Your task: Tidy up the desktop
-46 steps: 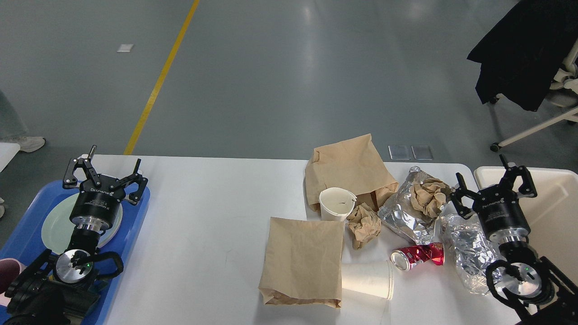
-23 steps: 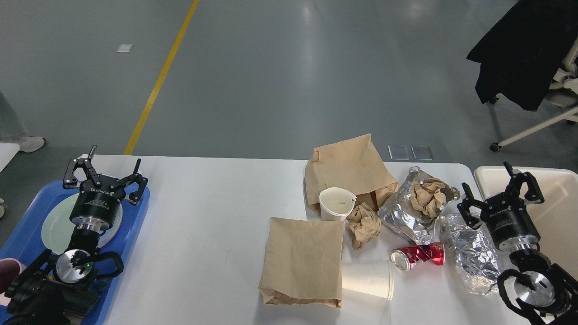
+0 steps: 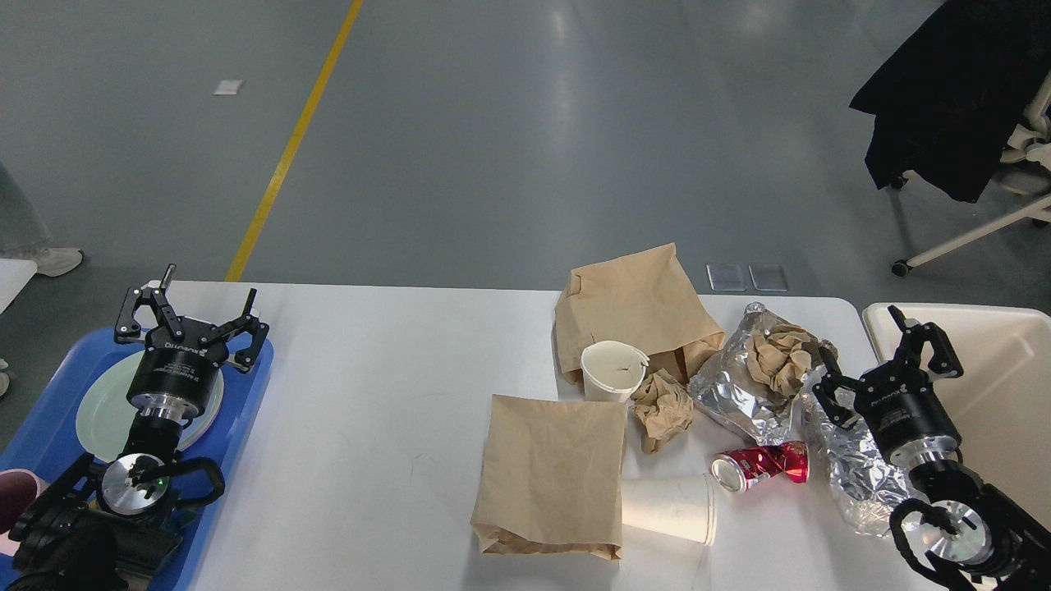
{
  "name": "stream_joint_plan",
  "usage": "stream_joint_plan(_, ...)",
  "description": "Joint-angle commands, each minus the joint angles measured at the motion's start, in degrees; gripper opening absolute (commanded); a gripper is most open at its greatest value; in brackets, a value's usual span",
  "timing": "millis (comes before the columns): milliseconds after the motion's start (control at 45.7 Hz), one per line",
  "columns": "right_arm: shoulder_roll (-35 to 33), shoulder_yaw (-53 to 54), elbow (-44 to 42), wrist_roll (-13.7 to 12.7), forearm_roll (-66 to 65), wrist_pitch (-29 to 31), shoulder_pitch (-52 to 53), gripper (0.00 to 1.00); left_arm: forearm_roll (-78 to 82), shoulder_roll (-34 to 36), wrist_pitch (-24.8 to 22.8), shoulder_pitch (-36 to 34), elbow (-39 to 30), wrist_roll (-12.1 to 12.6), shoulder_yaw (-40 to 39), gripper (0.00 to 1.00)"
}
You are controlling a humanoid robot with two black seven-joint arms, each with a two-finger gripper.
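Tidying barely begun: bags, cups, foil, red can (image 3: 760, 464) litter desktop (image 3: 369, 410); right gripper (image 3: 883, 361) beside can, left gripper (image 3: 190, 316) far off, both spread, empty.

**Browns, silver and one red on a white top**

The desktop (image 3: 386, 394) is plain white with faint dark scuffs. Two paper bags, the near one (image 3: 550, 472) and the far one (image 3: 632, 308), are tan kraft brown, as is the crumpled paper ball (image 3: 661, 408). Both cups, upright (image 3: 612, 371) and lying (image 3: 669, 509), are off-white. The foil wrappers (image 3: 743, 394) (image 3: 854, 468) are mirror silver; the far one holds beige paper. The crushed can (image 3: 759, 464) is glossy red with a silver end. At left, a blue tray (image 3: 246, 410) carries a pale green plate (image 3: 98, 406). At right, the bin (image 3: 1002, 386) is cream. Both grippers (image 3: 193, 316) (image 3: 878, 361) are black.
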Motion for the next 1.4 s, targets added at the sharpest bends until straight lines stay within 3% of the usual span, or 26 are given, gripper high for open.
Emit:
stream_joint_plan(0, 0.0, -0.1, 0.0, -0.1, 0.0, 0.0, -0.2, 1.0, 0.0, 0.0, 0.0, 0.0, 0.0, 0.0, 0.0, 0.97)
stream_joint_plan(832, -1.8, 0.2, 0.3, 0.0, 0.2, -0.3, 2.1, 1.0, 0.0, 0.0, 0.0, 0.0, 0.0, -0.1, -0.1, 0.96)
stream_joint_plan(1007, -10.2, -1.9, 0.9, 0.5, 1.2, -0.3, 3.2, 1.0, 0.1, 0.0, 0.0, 0.0, 0.0, -0.1, 0.0, 0.96)
stream_joint_plan(1139, -16.8, -14.8, 0.9, 0.5, 1.9, 0.6, 8.1, 1.0, 0.0, 0.0, 0.0, 0.0, 0.0, -0.1, 0.0, 0.96)
stream_joint_plan(1248, -26.5, -33.6, 1.1, 0.5, 1.9, 1.2, 15.5, 1.0, 0.0, 0.0, 0.0, 0.0, 0.0, -0.1, 0.0, 0.96)
stream_joint_plan(1380, -31.9, -57.9, 1.5, 0.5, 1.9, 3.6, 31.6, 1.0, 0.0, 0.0, 0.0, 0.0, 0.0, -0.1, 0.0, 0.96)
